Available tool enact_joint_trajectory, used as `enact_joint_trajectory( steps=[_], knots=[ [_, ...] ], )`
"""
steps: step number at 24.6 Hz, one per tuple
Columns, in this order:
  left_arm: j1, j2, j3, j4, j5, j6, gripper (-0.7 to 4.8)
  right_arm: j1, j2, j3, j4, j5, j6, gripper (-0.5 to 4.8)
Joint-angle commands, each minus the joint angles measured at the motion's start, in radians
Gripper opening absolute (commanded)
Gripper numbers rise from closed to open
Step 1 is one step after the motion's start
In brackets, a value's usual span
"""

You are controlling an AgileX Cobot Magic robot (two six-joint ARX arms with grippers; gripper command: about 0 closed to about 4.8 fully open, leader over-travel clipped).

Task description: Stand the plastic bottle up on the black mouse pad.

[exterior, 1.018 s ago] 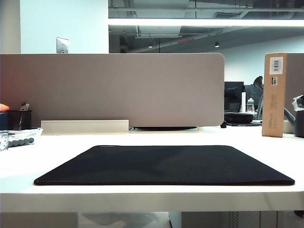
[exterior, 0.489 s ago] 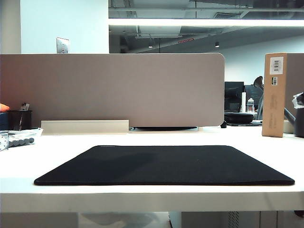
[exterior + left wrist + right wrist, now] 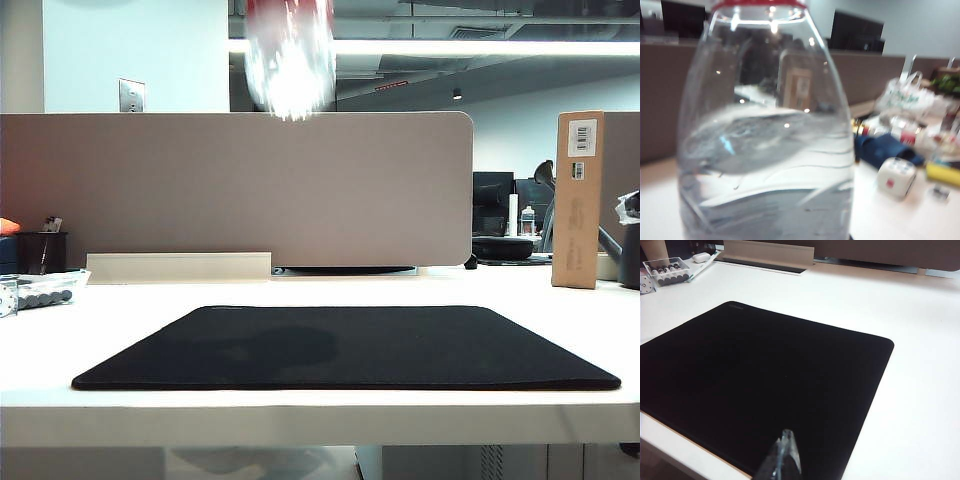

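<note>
Overhead, the plastic bottle (image 3: pixel 290 60) hangs high above the black mouse pad (image 3: pixel 345 348), a blur at the exterior view's top edge. Filling the left wrist view, it appears carried by the left gripper, whose fingers are hidden. Its long axis runs vertical, red cap (image 3: pixel 757 4) uppermost. The right gripper (image 3: pixel 782 457) looks shut, empty, short of the pad's near edge.

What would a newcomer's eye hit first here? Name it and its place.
The bottle, half full of water, fills the left wrist view; in the exterior view it is a blur at the top, high above the table. Below lies the bare black pad, near the table's front edge. The left hand is out of sight; the right hand's tip hangs short of the pad's near edge.
</note>
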Motion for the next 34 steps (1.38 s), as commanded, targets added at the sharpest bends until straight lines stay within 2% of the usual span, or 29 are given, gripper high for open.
enact_joint_trajectory(
  steps=[1, 7, 12, 18, 22, 26, 31, 33, 34],
  knots=[
    [0.000, 0.183, -0.083, 0.428, -0.023, -0.007, -0.05, 0.001, -0.001, -0.005, 0.013, 0.002, -0.003, -0.01],
    [-0.001, 0.450, -0.082, 0.719, -0.055, -0.010, -0.05, 0.001, 0.000, -0.005, 0.013, 0.002, -0.002, -0.01],
    [0.000, 0.599, -0.076, 0.858, -0.076, -0.036, -0.05, 0.001, 0.002, -0.005, 0.013, 0.002, -0.002, -0.01],
    [0.000, 0.665, -0.075, 0.832, -0.114, -0.025, -0.05, 0.002, 0.005, -0.005, 0.013, 0.002, -0.002, -0.01],
    [-0.001, 0.673, -0.066, 0.774, -0.145, 0.029, -0.05, 0.002, 0.006, -0.005, 0.013, 0.002, -0.002, -0.01],
    [0.000, 0.719, -0.046, 0.774, -0.143, 0.079, -0.05, 0.003, 0.018, -0.005, 0.013, 0.002, -0.002, -0.01],
    [0.000, 0.752, -0.035, 0.774, -0.130, 0.076, -0.03, 0.003, 0.044, -0.005, 0.013, 0.002, -0.002, -0.01],
    [0.000, 0.753, -0.035, 0.774, -0.128, 0.076, 0.14, 0.003, 0.055, -0.005, 0.013, 0.002, -0.002, -0.01],
    [0.000, 0.753, -0.035, 0.774, -0.128, 0.076, 0.54, 0.003, 0.055, -0.005, 0.010, 0.002, -0.002, -0.01]
  ],
)
